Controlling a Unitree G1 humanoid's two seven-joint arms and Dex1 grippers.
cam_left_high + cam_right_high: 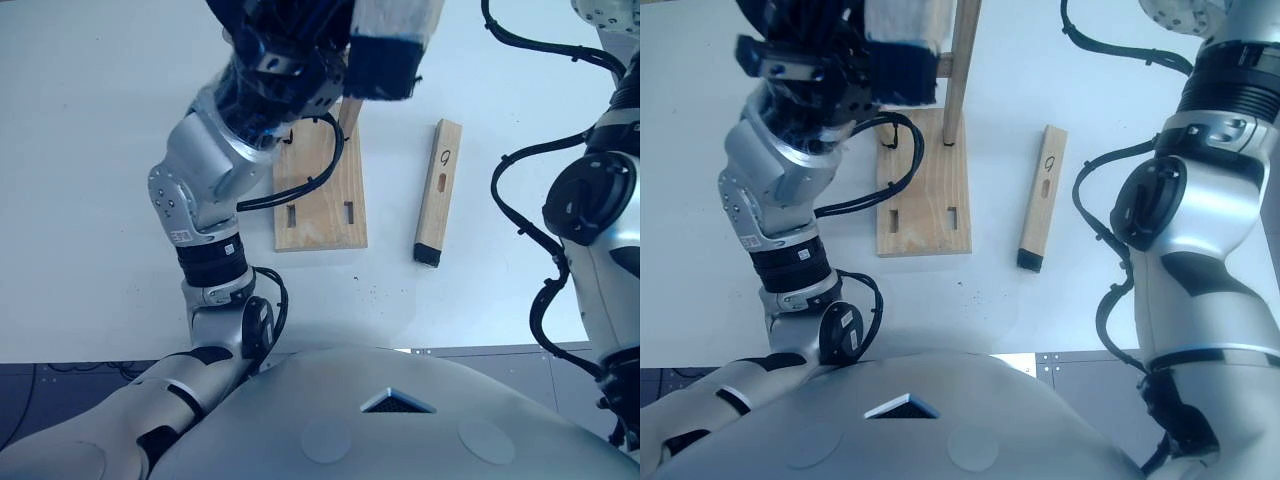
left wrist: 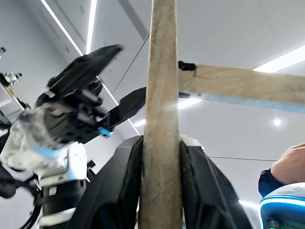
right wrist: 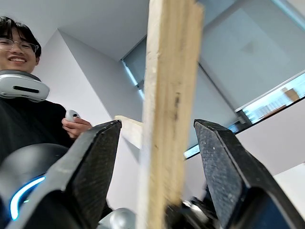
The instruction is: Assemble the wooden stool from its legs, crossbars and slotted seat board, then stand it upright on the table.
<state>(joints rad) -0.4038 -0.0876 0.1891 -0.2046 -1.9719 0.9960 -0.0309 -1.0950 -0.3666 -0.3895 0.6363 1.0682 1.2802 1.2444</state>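
The slotted seat board (image 1: 320,200) lies flat on the white table (image 1: 100,150). One wooden leg (image 1: 960,70) stands upright at the board's far end. My left gripper (image 2: 161,143) is raised over the board's far left and is shut on a second leg (image 2: 162,71), whose black foot cap (image 1: 385,65) shows in the left eye view. From that leg a crossbar (image 2: 238,86) runs sideways. In the right wrist view my right gripper (image 3: 157,125) is open, its fingers (image 3: 90,181) straddling a wooden leg (image 3: 169,95) with a gap on both sides.
A loose leg (image 1: 438,190) with a black cap and a slot lies on the table to the right of the board. My right arm (image 1: 1200,200) rises along the right side. Black cables (image 1: 310,180) from the left arm hang over the board.
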